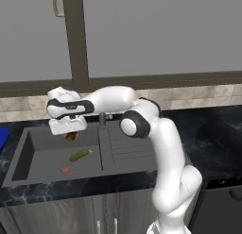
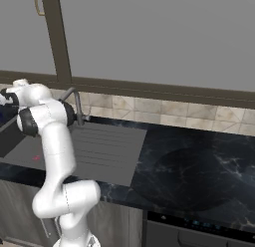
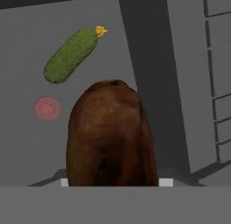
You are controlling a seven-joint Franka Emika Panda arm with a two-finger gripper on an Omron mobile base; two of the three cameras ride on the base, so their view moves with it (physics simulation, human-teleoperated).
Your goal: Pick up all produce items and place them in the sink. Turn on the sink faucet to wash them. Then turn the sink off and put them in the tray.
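Observation:
My gripper [image 1: 71, 132] hangs over the back of the sink [image 1: 28, 158] basin, shut on the stubby brown-orange produce item [image 1: 72, 137]. In the hand view that item [image 3: 110, 137] looms large in the middle and hides the fingertips. The green cucumber-like produce item [image 1: 81, 154] lies on the basin floor, below and a little right of the hand. Its yellowish tip shows in the hand view, where the cucumber [image 3: 72, 55] lies apart from the held item. The sink faucet [image 1: 102, 118] stands at the back rim, just right of the hand, and also shows as the faucet [image 2: 74, 105] in the right base view. An edge of the blue tray [image 1: 2, 138] shows at far left.
A small flat red spot [image 1: 65, 170] marks the basin floor near the front. The ribbed drainboard [image 1: 128, 146] joins the basin on the right. Dark marbled counter [image 2: 199, 166] extends to the right. A window with grey panes is above.

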